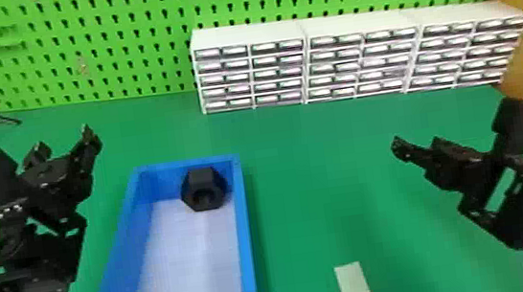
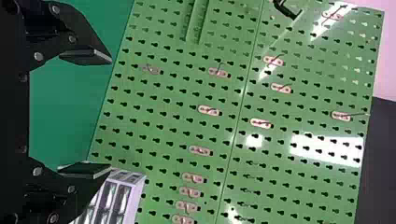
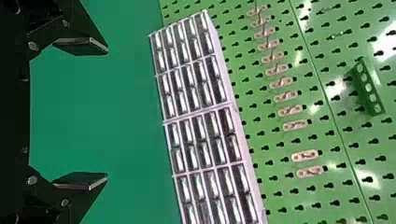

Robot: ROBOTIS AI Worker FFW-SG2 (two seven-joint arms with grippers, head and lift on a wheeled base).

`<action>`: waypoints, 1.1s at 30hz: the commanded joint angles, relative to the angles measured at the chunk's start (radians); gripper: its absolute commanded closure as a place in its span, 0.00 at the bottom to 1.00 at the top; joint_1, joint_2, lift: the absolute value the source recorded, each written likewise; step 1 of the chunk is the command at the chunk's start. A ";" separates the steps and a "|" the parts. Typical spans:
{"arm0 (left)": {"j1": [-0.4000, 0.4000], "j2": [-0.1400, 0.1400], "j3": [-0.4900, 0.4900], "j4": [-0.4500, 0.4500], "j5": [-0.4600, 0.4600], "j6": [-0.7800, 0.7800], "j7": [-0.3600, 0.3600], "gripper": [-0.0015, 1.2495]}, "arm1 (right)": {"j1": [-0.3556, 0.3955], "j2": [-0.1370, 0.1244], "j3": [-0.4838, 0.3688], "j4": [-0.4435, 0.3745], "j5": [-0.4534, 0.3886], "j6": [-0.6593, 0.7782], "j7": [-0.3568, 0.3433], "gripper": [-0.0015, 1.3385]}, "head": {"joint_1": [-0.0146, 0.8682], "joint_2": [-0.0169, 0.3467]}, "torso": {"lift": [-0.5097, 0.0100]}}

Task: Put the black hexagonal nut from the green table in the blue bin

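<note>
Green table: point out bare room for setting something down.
Bare green table lies between the blue bin, white drawer units, pale strip and right gripper. Crowded: the bin's far right corner, where the black hexagonal nut sits.

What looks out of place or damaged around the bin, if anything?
Only a pale strip seems odd: it lies slightly askew on the green table, right of the blue bin, with no evident role. I see no spill or damage; the black hexagonal nut sits inside the bin.
</note>
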 commanded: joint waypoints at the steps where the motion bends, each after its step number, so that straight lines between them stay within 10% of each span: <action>1: 0.001 0.000 0.001 0.000 0.000 0.000 0.000 0.35 | 0.002 0.008 -0.011 0.002 0.016 -0.018 0.000 0.24 | 0.80 0.07 | 0.79; 18: -0.010 0.000 0.008 0.000 0.000 -0.003 0.000 0.35 | -0.010 0.033 -0.029 0.009 0.054 -0.056 0.000 0.24 | 0.80 0.07 | 0.79; 33: -0.010 0.000 0.071 -0.029 -0.008 -0.009 -0.010 0.35 | -0.035 -0.012 -0.017 0.011 0.023 -0.056 0.000 0.24 | 0.80 0.07 | 0.79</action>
